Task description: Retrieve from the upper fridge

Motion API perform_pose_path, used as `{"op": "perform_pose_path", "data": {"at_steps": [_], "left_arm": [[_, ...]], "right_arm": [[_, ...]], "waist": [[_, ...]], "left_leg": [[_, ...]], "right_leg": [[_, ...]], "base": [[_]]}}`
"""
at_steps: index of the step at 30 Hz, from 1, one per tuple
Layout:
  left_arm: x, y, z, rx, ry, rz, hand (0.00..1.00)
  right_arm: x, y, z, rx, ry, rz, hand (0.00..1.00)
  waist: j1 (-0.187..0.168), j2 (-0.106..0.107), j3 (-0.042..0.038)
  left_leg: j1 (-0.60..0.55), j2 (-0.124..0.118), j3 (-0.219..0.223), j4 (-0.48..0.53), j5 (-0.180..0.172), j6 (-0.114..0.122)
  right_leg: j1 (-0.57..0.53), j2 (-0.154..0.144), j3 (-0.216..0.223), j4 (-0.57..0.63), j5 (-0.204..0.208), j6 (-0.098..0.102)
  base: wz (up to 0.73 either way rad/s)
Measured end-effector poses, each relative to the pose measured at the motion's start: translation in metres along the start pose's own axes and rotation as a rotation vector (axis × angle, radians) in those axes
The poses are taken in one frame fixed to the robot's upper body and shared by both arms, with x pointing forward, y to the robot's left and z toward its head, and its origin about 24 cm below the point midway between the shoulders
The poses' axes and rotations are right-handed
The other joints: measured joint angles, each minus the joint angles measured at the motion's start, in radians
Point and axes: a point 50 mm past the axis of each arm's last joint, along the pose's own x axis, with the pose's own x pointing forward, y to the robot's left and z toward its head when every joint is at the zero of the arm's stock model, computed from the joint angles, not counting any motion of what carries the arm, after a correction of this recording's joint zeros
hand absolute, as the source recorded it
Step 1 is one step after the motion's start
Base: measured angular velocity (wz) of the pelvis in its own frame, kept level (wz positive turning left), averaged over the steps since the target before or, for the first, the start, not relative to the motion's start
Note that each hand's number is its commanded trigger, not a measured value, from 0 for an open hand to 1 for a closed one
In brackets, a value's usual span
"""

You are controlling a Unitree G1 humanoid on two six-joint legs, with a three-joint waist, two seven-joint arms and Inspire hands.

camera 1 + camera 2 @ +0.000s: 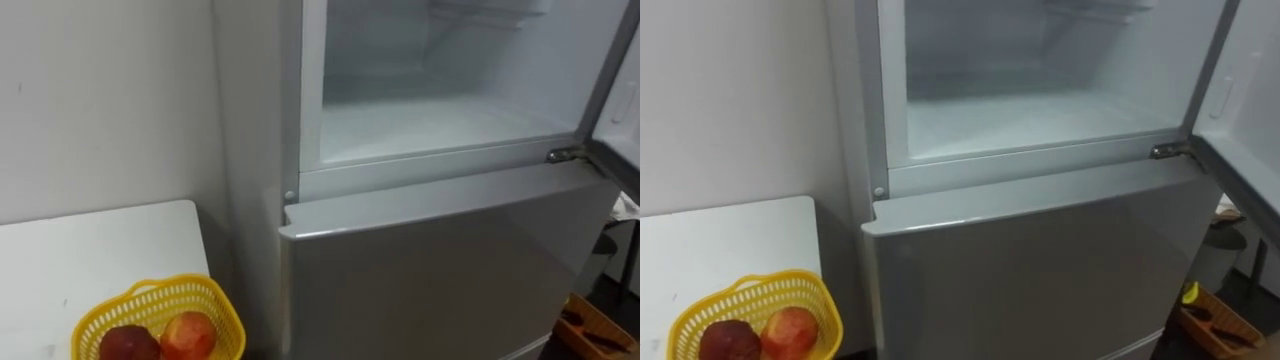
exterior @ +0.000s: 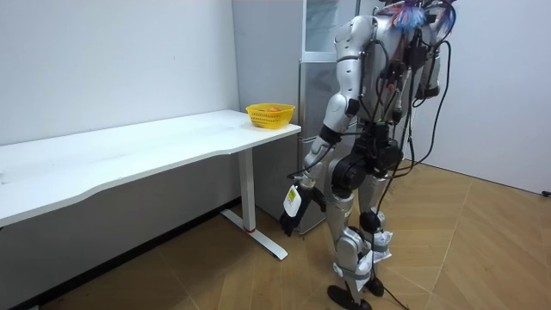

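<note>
Yellow basket (image 1: pixel 226 318) of fruit (image 1: pixel 187 334) | upper fridge (image 1: pixel 440 120) open | left robot hand (image 2: pixel 292 217) hangs, grip unclear

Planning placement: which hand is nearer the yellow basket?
Left. The left hand hangs low near the table holding the yellow basket; the right hand is on the body's far side.

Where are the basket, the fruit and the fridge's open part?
Yellow plastic basket (image 1: pixel 222 318): left eye view, right wall.
Round red-orange fruit (image 1: pixel 188 335): left eye view, its middle.
Open white upper fridge compartment (image 1: pixel 440 125): left eye view, floor.
</note>
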Motion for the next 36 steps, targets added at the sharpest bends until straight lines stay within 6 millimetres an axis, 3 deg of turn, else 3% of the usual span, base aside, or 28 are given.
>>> {"op": "perform_pose_path", "data": {"at_steps": [4, 20, 30, 36], "left_arm": [[0.000, -0.005, -0.003, -0.003, 0.004, -0.013, 0.00], [-0.001, -0.011, -0.008, -0.001, 0.000, -0.042, 0.00], [-0.001, -0.016, -0.021, 0.012, 0.047, -0.075, 0.00], [-0.002, -0.016, -0.021, 0.012, 0.039, -0.075, 0.00]], "right_arm": [[-0.006, 0.019, 0.004, 0.020, -0.021, 0.133, 0.00], [-0.013, 0.052, 0.001, 0.073, -0.012, 0.483, 0.00], [-0.033, 0.085, 0.000, 0.056, -0.035, 0.742, 0.00], [-0.041, 0.096, -0.002, 0.013, -0.047, 0.844, 0.00]], "waist": [[-0.004, 0.020, -0.0028], [0.003, 0.013, -0.0030], [0.002, 0.014, -0.0027], [0.032, 0.015, -0.0022]], "left_leg": [[-0.002, 0.000, -0.004, 0.001, 0.001, -0.001], [-0.008, 0.000, -0.021, 0.015, 0.003, -0.005], [-0.016, -0.002, -0.049, 0.033, 0.004, -0.006], [-0.015, -0.003, -0.061, 0.033, 0.003, -0.006]], "right_leg": [[-0.001, 0.000, -0.003, 0.000, 0.000, 0.000], [0.004, -0.002, -0.019, -0.017, -0.006, -0.006], [0.020, -0.009, -0.053, -0.020, -0.010, -0.008], [0.022, -0.012, -0.068, -0.019, -0.013, -0.009]], "base": [[0.01], [0.02], [0.10], [0.07]]}}
